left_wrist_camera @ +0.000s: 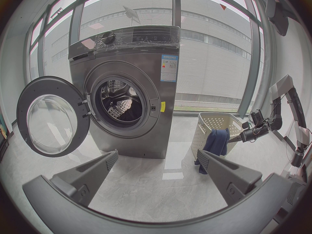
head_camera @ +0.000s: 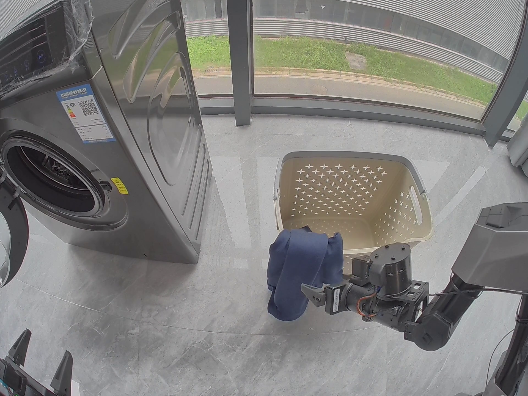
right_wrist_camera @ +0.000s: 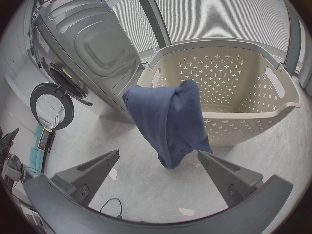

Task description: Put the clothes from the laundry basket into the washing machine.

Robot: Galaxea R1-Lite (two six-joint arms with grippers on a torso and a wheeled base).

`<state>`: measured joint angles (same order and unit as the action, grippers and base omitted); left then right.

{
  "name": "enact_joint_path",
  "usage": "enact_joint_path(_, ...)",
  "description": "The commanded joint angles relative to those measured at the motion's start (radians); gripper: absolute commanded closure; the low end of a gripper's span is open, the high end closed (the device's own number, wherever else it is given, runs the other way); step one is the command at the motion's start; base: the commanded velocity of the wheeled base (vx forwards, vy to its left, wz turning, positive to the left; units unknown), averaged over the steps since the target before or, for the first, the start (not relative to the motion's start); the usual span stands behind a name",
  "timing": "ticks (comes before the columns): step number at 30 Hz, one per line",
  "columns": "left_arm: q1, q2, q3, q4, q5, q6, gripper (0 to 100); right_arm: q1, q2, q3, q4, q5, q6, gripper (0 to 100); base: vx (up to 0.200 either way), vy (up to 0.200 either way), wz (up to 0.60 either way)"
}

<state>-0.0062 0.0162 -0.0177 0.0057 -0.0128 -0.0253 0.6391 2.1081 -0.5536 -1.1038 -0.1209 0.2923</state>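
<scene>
R hand [right_wrist_camera: 157,153] spread wide, nothing pinched, blue cloth [head_camera: 301,273] dead ahead of it.
Cloth hangs over the laundry basket [head_camera: 352,158] rim on the side nearest the R hand. Its long axis is vertical, tail dropping outside toward the floor, straight in front of the fingertips & roughly centred btw them; touching or not can't be told. L hand [head_camera: 43,358] also spread, empty, well apart from cloth, w/ washing machine [head_camera: 159,111] & its open door [left_wrist_camera: 52,116] ahead of it. R hand clearly nearer; likely next: short push fwd, close across the hanging fold.
</scene>
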Motion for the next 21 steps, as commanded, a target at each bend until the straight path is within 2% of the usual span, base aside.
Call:
enact_joint_path(1, 0.000, -0.016, 0.018, 0.000, 0.000, -0.001, 0, -0.012, 0.067, -0.060, -0.016, -0.002, -0.004, 0, 0.000, 0.000, 0.00)
enact_joint_path(11, 0.000, -0.016, 0.018, 0.000, 0.000, -0.001, 0, -0.024, 0.151, -0.143, -0.041, -0.002, -0.005, 0, 0.000, 0.000, 0.00)
enact_joint_path(20, 0.000, -0.016, 0.018, 0.000, 0.000, -0.001, 0, -0.013, 0.173, -0.158, -0.087, -0.014, -0.005, 0, 0.000, 0.000, 0.00)
enact_joint_path(21, 0.000, -0.016, 0.018, 0.000, 0.000, -0.001, 0, -0.012, 0.173, -0.158, -0.087, -0.014, -0.004, 100, 0.000, 0.000, 0.00)
